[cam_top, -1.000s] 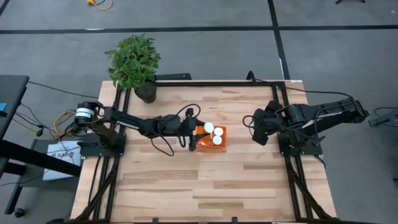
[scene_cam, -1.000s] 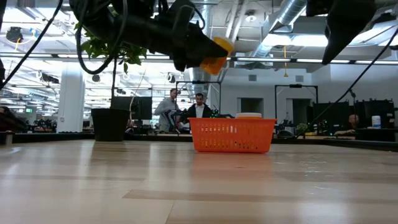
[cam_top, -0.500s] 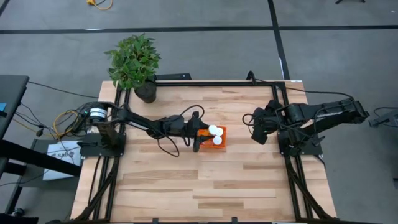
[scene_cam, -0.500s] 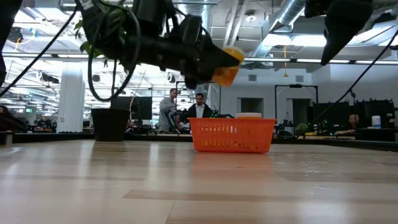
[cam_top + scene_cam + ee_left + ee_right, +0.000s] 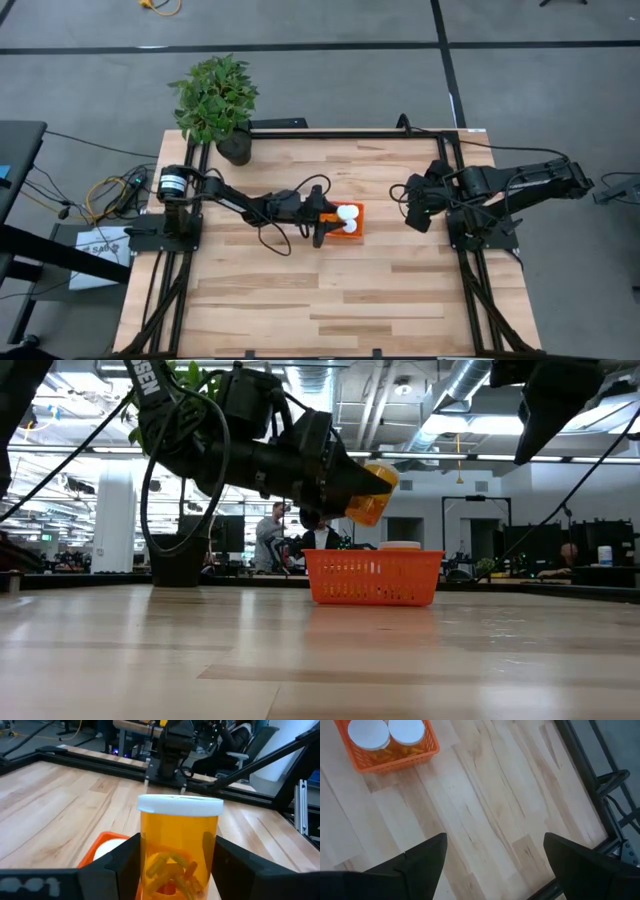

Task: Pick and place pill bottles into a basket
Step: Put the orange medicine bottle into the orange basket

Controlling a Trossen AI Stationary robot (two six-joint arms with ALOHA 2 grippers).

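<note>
the left claw [image 5: 177, 870] is clenched on a pill bottle [image 5: 179, 847], upright between its fingers and held in the air above the left edge of the basket [image 5: 343, 222]. two white-capped bottles [image 5: 387, 732] stand inside the basket. the right claw [image 5: 411, 210] hangs released, well apart over the counter [image 5: 400, 290].

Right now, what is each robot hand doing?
Left gripper: shut on a pill bottle, above the basket.
Right gripper: open, empty.
</note>
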